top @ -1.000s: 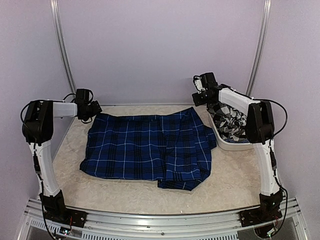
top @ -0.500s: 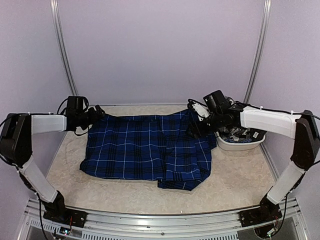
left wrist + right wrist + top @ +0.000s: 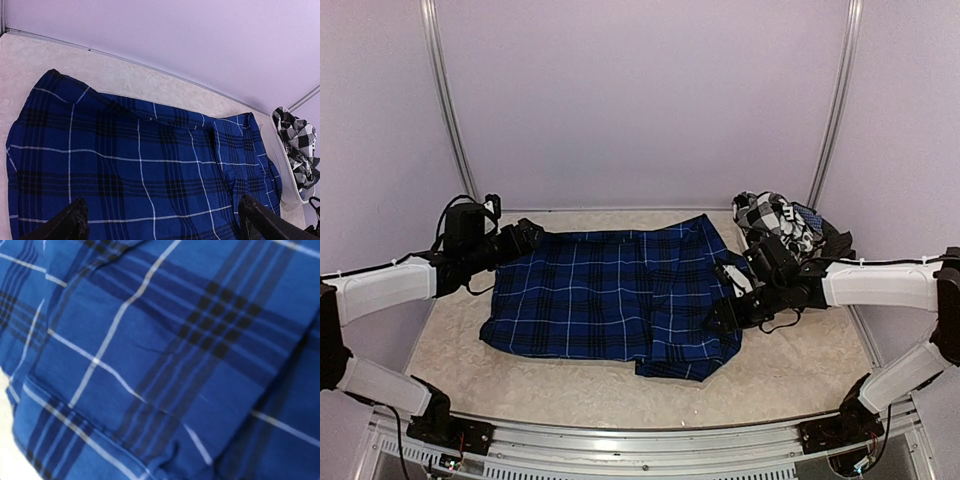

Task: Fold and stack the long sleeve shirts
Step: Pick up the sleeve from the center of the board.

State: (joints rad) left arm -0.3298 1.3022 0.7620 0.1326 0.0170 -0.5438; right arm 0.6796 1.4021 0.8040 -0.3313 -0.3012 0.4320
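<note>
The royal blue plaid cloth shirt w/ dark bands and thin white lines (image 3: pixel 610 300) is laid flat mid-table on the off-white textured table top (image 3: pixel 790 370), w/ its R part doubled over as a second layer. The L gripper (image 3: pixel 527 238) is held at the shirt's far-L corner. In the L wrist view its fingers (image 3: pixel 75 222) are seen spread wide apart above the cloth. The R gripper (image 3: pixel 723 315) is set low at the shirt's R edge. Only blue cloth is shown close-up by the R wrist cam, so apart vs. clamped can't be told. The black-and-white checked cloth shirt (image 3: pixel 775 218) is heaped in a white tray (image 3: pixel 286 175) at far R, just beside the blue shirt.
</note>
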